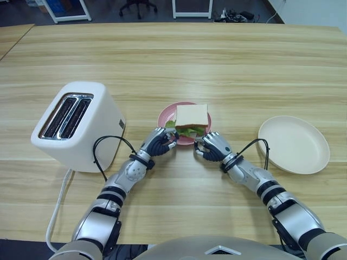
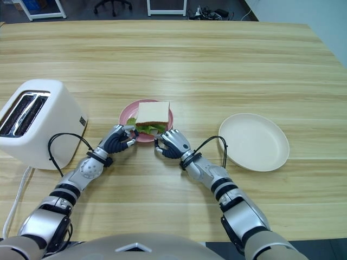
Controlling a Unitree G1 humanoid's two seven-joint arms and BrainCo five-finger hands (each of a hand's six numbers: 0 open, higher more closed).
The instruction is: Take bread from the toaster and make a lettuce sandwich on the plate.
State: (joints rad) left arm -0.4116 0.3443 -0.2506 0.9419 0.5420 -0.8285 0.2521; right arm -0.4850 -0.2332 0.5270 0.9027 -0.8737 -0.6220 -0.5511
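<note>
A pink plate (image 1: 164, 116) sits in the middle of the wooden bench (image 1: 179, 59). On it is the sandwich (image 1: 192, 115). A square slice of pale bread lies flat on top. Green lettuce (image 1: 188, 131) pokes out from under the side of the bread that is nearest the robot.

The left hand (image 1: 159, 142) is on the bench just by the near left side of the pink plate. Its fingers are curled in, and the tips come right up to the rim and the lettuce. I see nothing held in it. The right hand (image 1: 213, 146) is on the bench just by the near right side of the same plate. Its fingers are curled in too, with nothing in them. The two hands are close to each other, with a small bit of bench between them.

The white toaster (image 1: 92, 135) stands on the left, near the pink plate but not touching it. It has two long dark slots on top. A white cord (image 1: 58, 206) runs from it toward the near edge of the bench.

A bigger cream plate (image 1: 293, 144) sits on the right, apart from the pink plate and the right hand.
</note>
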